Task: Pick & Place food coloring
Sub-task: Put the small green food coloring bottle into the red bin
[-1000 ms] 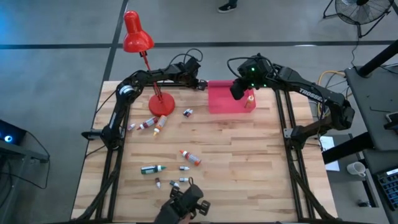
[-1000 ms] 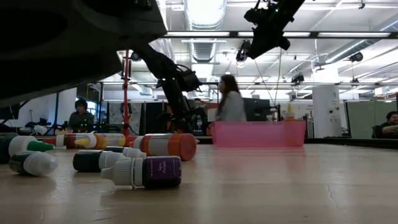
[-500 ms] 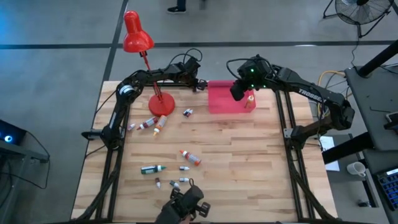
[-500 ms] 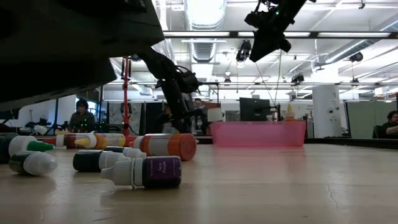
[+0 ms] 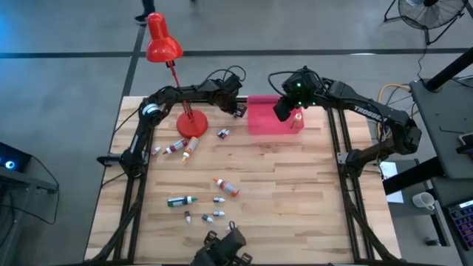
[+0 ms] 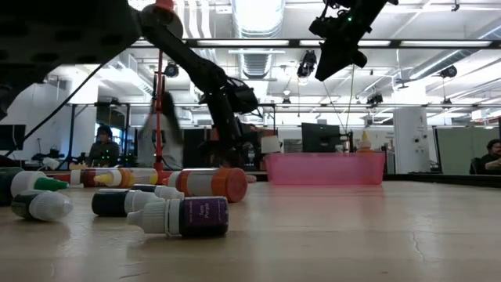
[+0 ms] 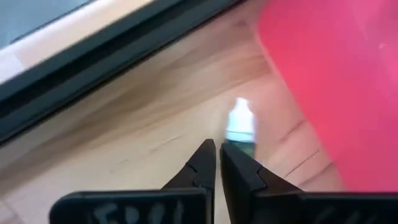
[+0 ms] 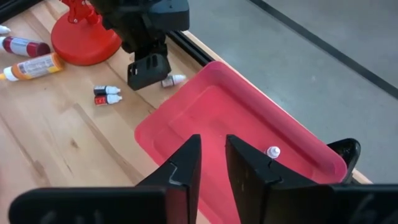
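Observation:
A small white-capped food coloring bottle point(image 7: 239, 123) lies on the wood just left of the pink tray point(image 5: 267, 122). My left gripper point(image 7: 217, 149) is shut, its tips right at the bottle's lower end, and it also shows in the right wrist view point(image 8: 148, 74). My right gripper point(image 8: 212, 163) hangs well above the tray, slightly open with nothing between its fingers. An orange bottle point(image 5: 298, 118) stands upright in the tray's right end. Several more bottles lie on their sides on the table, near the lamp point(image 5: 189, 146) and toward the near edge point(image 5: 226, 187). My left gripper's shut fingertips point(image 7: 239, 167) stand against the small bottle's lower end point(image 7: 241, 143), which one fingertip partly hides; whether they touch it I cannot tell. The fingers slant down from the table's far left. The bottle lies on the table beside the tray wall.
A red desk lamp stands with its base point(image 5: 192, 124) at the far left, close behind my left arm. A dark object point(image 5: 222, 250) sits at the near edge. In the low view, bottles point(image 6: 184, 216) lie close by. People sit in the room beyond.
My left gripper has gone a little toward the table's near edge along the tray's left side and tipped somewhat, staying shut. The dark object at the near edge has drawn back, uncovering the low view. A person has walked past behind the table.

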{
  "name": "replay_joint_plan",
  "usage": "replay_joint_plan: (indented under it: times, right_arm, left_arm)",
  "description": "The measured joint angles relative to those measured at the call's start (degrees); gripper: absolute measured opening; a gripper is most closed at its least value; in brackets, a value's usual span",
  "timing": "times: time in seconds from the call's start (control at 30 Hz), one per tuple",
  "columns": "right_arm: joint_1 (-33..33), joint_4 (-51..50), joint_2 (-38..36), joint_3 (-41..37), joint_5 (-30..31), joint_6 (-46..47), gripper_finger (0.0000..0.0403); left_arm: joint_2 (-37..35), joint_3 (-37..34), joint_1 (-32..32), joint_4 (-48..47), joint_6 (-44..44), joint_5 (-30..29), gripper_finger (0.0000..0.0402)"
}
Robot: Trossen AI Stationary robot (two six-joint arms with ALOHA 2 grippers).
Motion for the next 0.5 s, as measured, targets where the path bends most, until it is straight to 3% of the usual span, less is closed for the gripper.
replay_joint_plan:
  times: [0.3, 0.5]
  right_arm:
    - [0.0, -0.2, 0.0, -0.1, -0.1, -0.8, 0.0073]
    - [-0.1, -0.2, 0.0, -0.2, -0.1, -2.2, 0.0080]
  left_arm:
    - [0.0, 0.6, -0.1, 1.8, 2.7, -1.0, 0.0003]
    - [0.0, 0.1, -2.5, 1.5, 10.4, 1.1, 0.0063]
